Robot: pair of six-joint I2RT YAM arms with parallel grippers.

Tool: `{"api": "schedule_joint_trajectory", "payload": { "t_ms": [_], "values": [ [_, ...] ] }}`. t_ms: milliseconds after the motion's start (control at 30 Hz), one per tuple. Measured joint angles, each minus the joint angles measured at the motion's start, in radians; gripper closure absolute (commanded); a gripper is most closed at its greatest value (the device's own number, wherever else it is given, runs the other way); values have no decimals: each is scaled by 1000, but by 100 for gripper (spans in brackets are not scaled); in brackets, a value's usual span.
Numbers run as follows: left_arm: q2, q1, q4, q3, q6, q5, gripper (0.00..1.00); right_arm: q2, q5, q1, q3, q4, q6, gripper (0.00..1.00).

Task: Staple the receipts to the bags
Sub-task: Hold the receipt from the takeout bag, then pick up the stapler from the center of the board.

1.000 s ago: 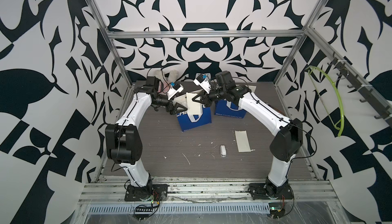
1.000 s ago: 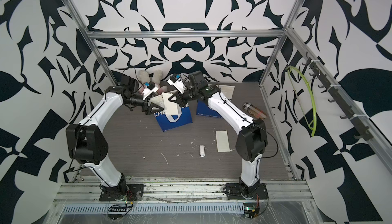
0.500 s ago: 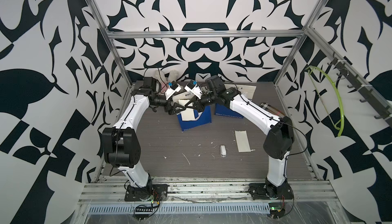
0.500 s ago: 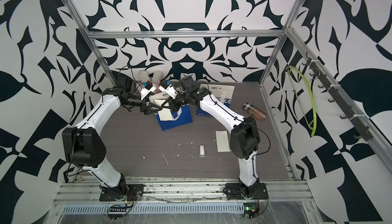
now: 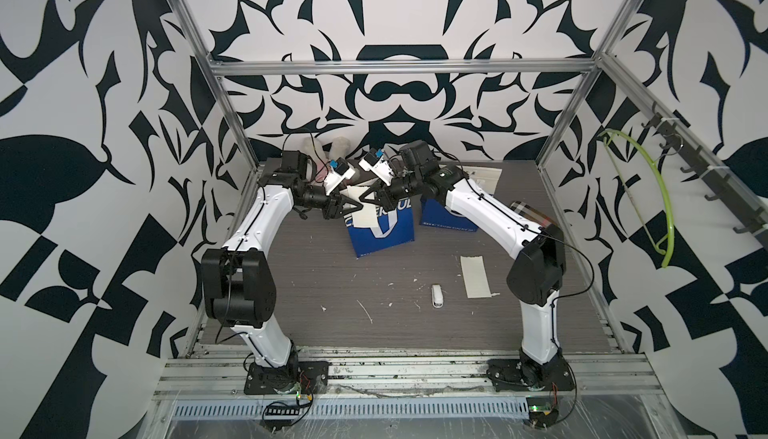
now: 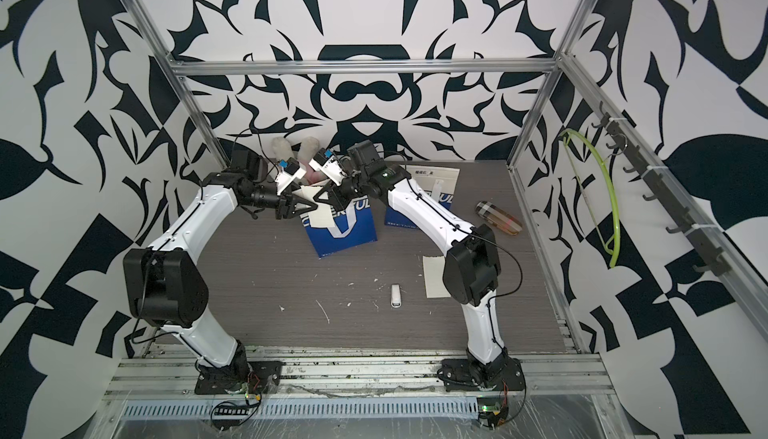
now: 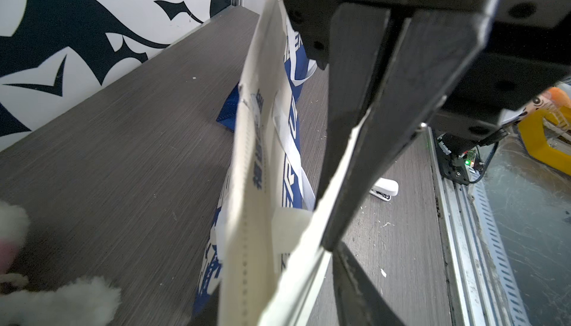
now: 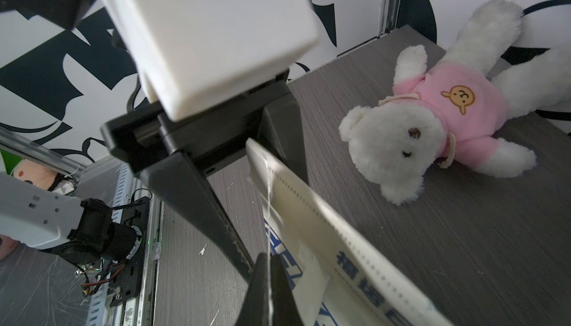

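Held against front of boxy cream-over-blue tote bag [image 5: 388, 238]: cream rectangular paper receipt slip [image 5: 362, 221], top edge pinched in fully closed right gripper [image 8: 269, 261]. Part-open left gripper [image 5: 357, 207] astride bag's top rim, clamping nothing.

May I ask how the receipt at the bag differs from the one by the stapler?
The raised receipt hangs in front of the near bag, pinched by the right gripper; the loose receipt lies flat on the table, untouched. The raised receipt hides bag lettering; the loose receipt hides only table. Both are plain cream slips.
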Motion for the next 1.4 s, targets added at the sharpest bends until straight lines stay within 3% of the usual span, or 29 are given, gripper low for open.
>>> {"api": "schedule_joint_trajectory", "payload": {
  "t_ms": [67, 133, 267, 467, 500, 567, 600, 667, 767, 967, 1167, 1400],
  "values": [
    [3, 0, 1, 3, 4, 0, 53, 0, 5, 0, 0, -2, 0, 100],
    [4, 0, 1, 6, -5, 0, 53, 0, 7, 0, 0, -7, -1, 100],
    [8, 0, -5, 19, -16, 0, 76, 0, 13, 0, 0, -10, -2, 100],
    [12, 0, -7, 21, -10, 4, 73, 0, 17, -2, 0, -12, -3, 100],
    [14, 0, -7, 21, -11, 4, 75, 0, 17, -2, 0, -12, -2, 100],
    [19, 0, -8, 21, -11, 3, 89, 0, 18, -2, 0, -11, 0, 99],
    [21, 0, -14, 21, -11, 3, 98, 0, 19, -3, 0, -11, 2, 90],
    [21, -1, -21, 21, -5, 2, 100, 0, 21, -4, 0, -10, 10, 68],
    [24, 0, -17, 22, -1, -2, 100, -2, 20, -6, 0, -14, 36, 55],
    [27, 4, -7, 22, -2, -4, 100, -99, 95, -11, -121, -7, 93, 14],
    [27, 4, 2, 22, -2, -10, 100, -403, 283, -25, -420, -1, 177, 16],
    [19, 4, 37, 14, -16, -29, 100, -735, 494, -47, -738, -120, 385, 21]
  ]
}}
